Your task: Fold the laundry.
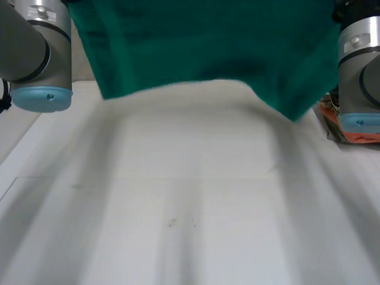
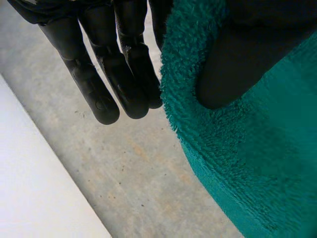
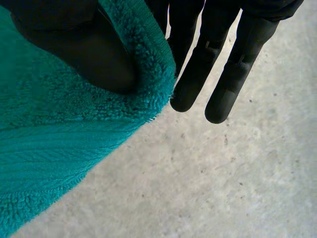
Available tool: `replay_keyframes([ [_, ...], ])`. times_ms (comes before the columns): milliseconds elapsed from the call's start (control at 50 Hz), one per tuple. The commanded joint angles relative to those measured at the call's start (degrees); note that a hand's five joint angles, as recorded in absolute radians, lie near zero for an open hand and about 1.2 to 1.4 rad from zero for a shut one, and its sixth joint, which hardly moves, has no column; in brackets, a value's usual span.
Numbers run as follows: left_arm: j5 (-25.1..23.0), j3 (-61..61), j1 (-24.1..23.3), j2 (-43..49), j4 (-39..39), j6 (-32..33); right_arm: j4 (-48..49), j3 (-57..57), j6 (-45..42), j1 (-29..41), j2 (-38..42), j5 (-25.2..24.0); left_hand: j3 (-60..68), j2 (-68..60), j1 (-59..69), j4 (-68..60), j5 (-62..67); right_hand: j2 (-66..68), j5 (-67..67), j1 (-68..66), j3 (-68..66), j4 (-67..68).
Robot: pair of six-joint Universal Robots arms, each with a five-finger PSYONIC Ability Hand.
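A green towel [image 1: 208, 47] hangs in the air above the white table [image 1: 190, 196], stretched between both arms, its lower edge sagging and one lower corner dangling toward the right. In the left wrist view my left hand [image 2: 106, 64] pinches a corner of the towel [image 2: 247, 163] between its thumb [image 2: 237, 69] and the fingers behind the cloth. In the right wrist view my right hand [image 3: 213, 64] pinches the towel's [image 3: 59, 148] other corner under its thumb [image 3: 84, 54], the remaining fingers straight beside the cloth.
An orange and dark heap [image 1: 350, 127] lies on the table's right side behind my right arm [image 1: 359, 71]. My left arm [image 1: 35, 53] stands at the table's left. Grey concrete shows behind both hands beyond the table edge.
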State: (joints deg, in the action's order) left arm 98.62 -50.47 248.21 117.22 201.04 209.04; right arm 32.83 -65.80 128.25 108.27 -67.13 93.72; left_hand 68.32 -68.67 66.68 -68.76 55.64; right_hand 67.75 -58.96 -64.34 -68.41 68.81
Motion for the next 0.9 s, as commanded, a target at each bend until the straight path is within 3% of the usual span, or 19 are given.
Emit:
replay_keyframes([
  [20, 0.2, -18.0, 1.6, -5.2, 0.7, -4.9, -7.1, -9.7, 1.5, 1.7, -0.2, -3.0, 11.7, -11.3, 13.3, -11.2, 14.4, 12.3, -11.0, -15.7, -11.6, 11.2],
  [180, -1.5, -35.6, 1.7, -5.0, 3.3, -6.5, -16.7, -19.4, 13.5, 0.5, 1.1, -5.4, 11.7, -11.3, 13.3, -11.2, 14.4, 12.3, -11.0, -15.7, -11.6, 11.2],
  [300, -2.7, -41.9, 2.0, -4.5, 8.0, -6.5, -20.2, -21.3, 24.4, -1.4, 6.2, -13.1, 11.7, -11.3, 13.3, -11.2, 14.4, 12.3, -11.0, -15.7, -11.6, 11.2],
  [380, -2.9, -43.3, 1.9, -3.9, 8.8, -6.5, -25.7, -20.9, 27.4, -5.2, 7.4, -18.0, 11.7, -11.3, 13.3, -11.2, 14.4, -1.4, 2.7, -2.0, 2.1, -2.5],
  [460, -2.9, -43.7, 1.7, -3.9, 8.8, -6.5, -29.4, -20.3, 26.5, -7.9, 7.4, -19.9, 11.7, -11.3, 13.3, -11.2, 14.4, -21.8, 23.0, 18.4, 22.4, -22.8],
  [540, -3.0, -45.0, 1.7, -4.5, 8.8, -6.5, -30.8, -18.6, 24.2, -9.3, 7.8, -19.7, 11.7, -11.3, 13.3, -11.2, 14.4, -30.2, 31.4, 26.8, 30.9, -31.3],
  [820, -3.0, -46.7, 1.3, -4.6, 8.8, -6.4, -32.0, -17.8, 0.9, -10.4, 9.7, -20.4, 11.7, -11.3, 13.3, -11.2, 14.4, -42.0, 43.2, 38.6, 42.7, -43.1],
  [900, -3.0, -46.7, 1.3, -4.6, 8.8, -6.4, -31.9, -17.8, -2.0, -9.9, 9.6, -24.2, 11.7, -11.3, 13.3, -11.2, 14.4, -43.5, 44.7, 40.1, 44.2, -44.6],
])
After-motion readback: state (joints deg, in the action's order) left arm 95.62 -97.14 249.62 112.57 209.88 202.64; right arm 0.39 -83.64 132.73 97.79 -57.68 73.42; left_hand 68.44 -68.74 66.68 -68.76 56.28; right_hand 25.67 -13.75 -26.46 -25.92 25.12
